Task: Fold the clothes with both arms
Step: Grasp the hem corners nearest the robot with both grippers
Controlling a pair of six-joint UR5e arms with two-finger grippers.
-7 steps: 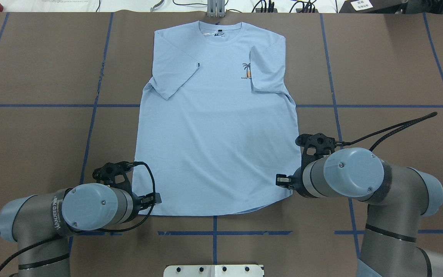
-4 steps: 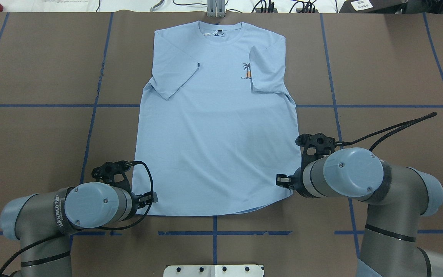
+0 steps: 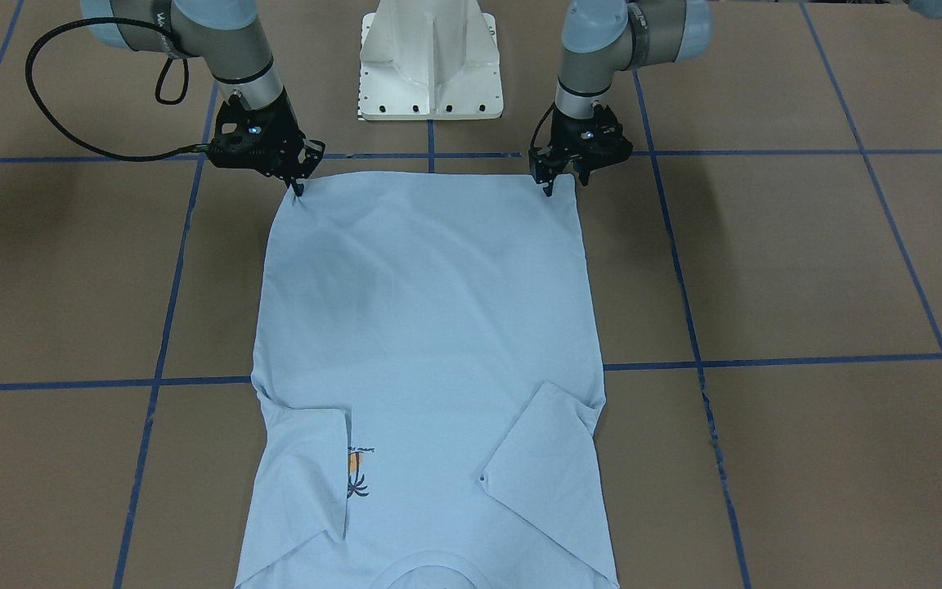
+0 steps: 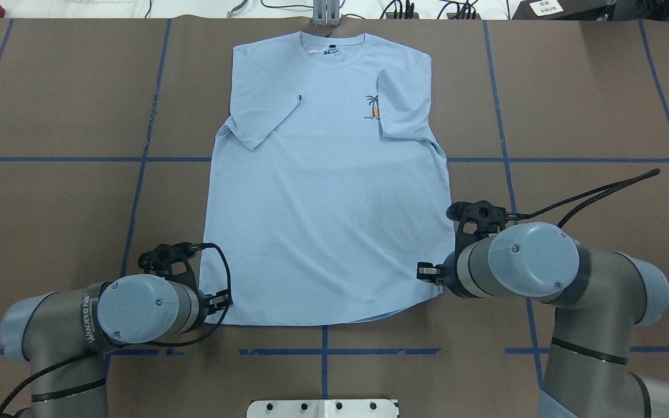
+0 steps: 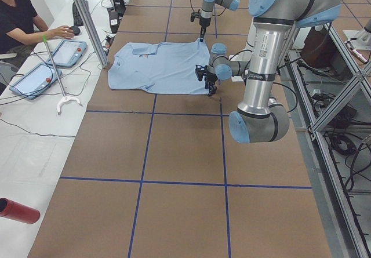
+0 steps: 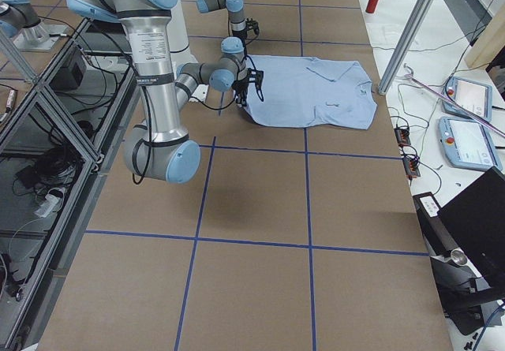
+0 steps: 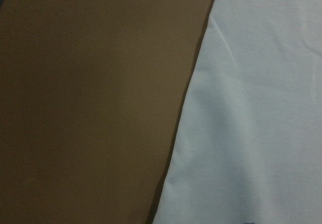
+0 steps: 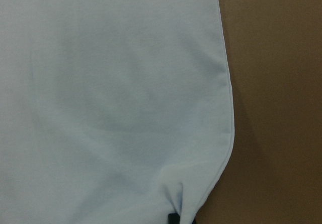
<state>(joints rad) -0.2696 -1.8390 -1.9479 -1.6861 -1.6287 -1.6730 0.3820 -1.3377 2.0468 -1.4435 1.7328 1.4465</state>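
T-shirt (image 4: 323, 220) lies flat, neck label (image 4: 330, 52) unreadable; left arm (image 4: 56, 325) lettered "WANJEED".

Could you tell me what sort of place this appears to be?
Probably a robotics lab: left arm and right arm over a T-shirt on a tape-gridded table, with a seated operator and teach pendants alongside.

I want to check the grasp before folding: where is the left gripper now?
In the front-facing view the left gripper is near the top, just right of the white pedestal base, at that view's right-hand hem corner of the T-shirt.
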